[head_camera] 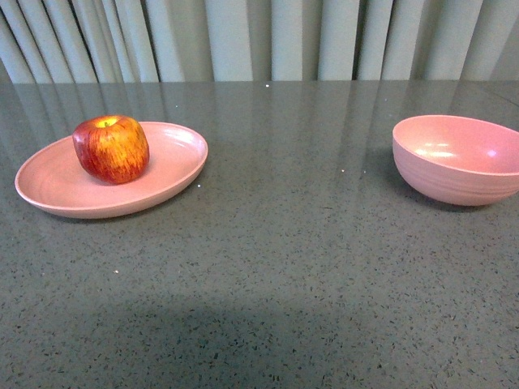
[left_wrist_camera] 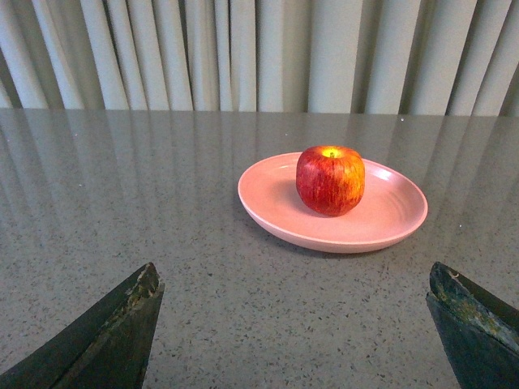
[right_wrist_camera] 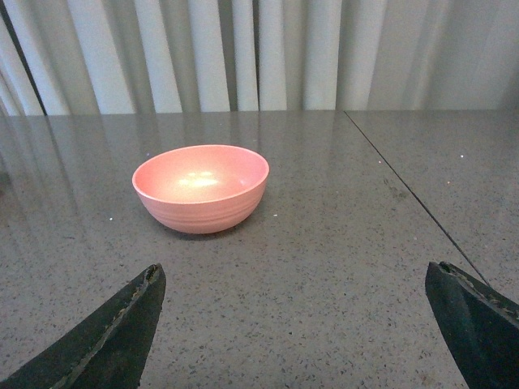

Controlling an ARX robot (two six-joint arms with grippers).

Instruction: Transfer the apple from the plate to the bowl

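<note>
Grey speckled table (head_camera: 268, 267) lay nearest, bearing the pink plate (head_camera: 49, 190) at left and the pink bowl (head_camera: 454, 182) well apart at right. The apple (head_camera: 111, 148) sat upright on the plate. Left gripper (left_wrist_camera: 293, 274) and right gripper (right_wrist_camera: 293, 274) hung spread wide, holding nothing.

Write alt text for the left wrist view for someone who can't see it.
A red apple sits on a shallow pink plate on a grey speckled table. The left tool is open and empty, its dark fingertips wide apart in front.
</note>
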